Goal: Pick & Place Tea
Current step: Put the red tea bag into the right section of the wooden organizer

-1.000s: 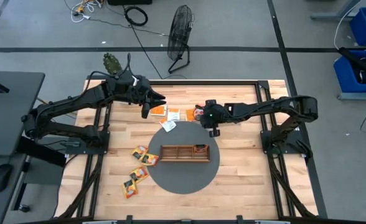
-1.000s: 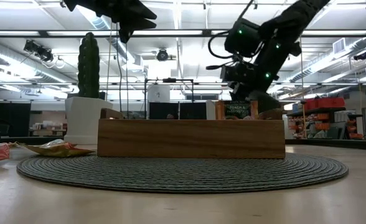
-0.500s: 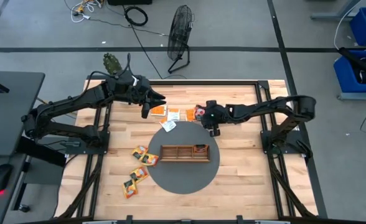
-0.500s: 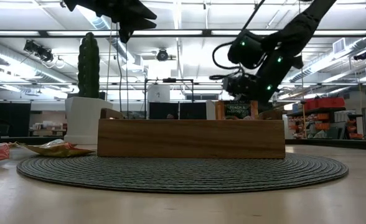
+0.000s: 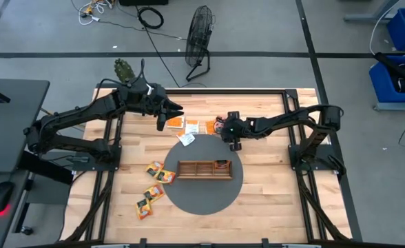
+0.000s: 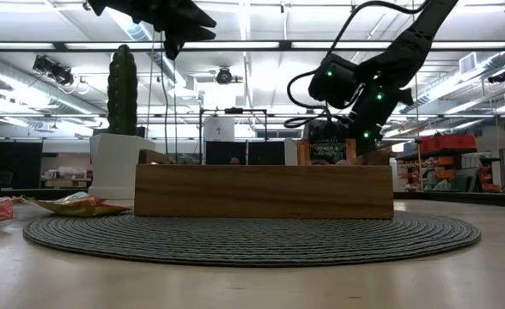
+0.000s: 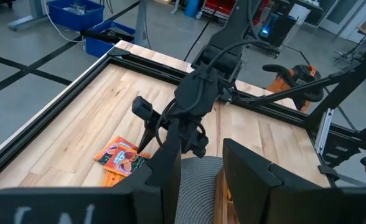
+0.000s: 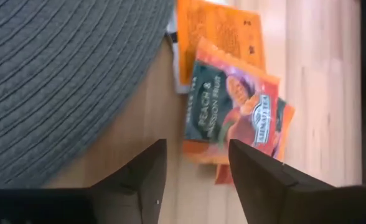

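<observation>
High view, left to right: we note the left gripper [image 5: 180, 109] waiting, fingers parted, empty. The right gripper [image 5: 221, 127] hovers spread over a tea sachet [image 8: 233, 112] on the desk [image 5: 271, 200] beyond the tray [image 5: 204, 169]. We judge pickup underway; descent and closing follow.

floor: grey concrete | fan [image 5: 200, 36] standing | blue bins [image 5: 403, 48] | ceiling strip lights [image 6: 81, 45]
</observation>
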Available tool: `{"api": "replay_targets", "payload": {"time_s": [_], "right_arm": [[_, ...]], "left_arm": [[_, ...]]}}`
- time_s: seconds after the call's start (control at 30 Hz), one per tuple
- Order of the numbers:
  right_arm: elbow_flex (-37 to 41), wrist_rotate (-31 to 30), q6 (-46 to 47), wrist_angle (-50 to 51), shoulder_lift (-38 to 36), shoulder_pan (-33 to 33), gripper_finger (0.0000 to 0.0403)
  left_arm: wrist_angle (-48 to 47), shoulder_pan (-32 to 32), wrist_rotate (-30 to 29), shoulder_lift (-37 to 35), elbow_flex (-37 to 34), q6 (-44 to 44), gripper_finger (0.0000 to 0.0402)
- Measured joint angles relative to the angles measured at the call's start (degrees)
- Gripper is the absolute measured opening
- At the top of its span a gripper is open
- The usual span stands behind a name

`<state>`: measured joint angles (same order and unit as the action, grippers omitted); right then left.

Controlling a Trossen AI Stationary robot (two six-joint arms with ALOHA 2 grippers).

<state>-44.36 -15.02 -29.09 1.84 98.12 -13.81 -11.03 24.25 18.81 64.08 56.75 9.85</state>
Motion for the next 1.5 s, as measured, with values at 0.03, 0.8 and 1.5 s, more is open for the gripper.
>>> {"api": "replay_targets", "payload": {"time_s": [0.03,0.8,1.5], "right_arm": [[0.0,0.0,-0.1,-0.5,0.1,0.0,0.0173],[0.0,2.6,7.1,-0.5,0.0,-3.1,0.0008],[-25.3,8.8,41.0,27.8,-3.1,-2.8,0.0001]], "left_arm": [[0.0,0.0,0.0,0.0,0.0,0.0,0.0124],[0.0,0.0,-0.2,0.0,0.0,0.5,0.0124],[0.0,0.0,-3.5,0.0,0.0,-0.7,0.0124]]}}
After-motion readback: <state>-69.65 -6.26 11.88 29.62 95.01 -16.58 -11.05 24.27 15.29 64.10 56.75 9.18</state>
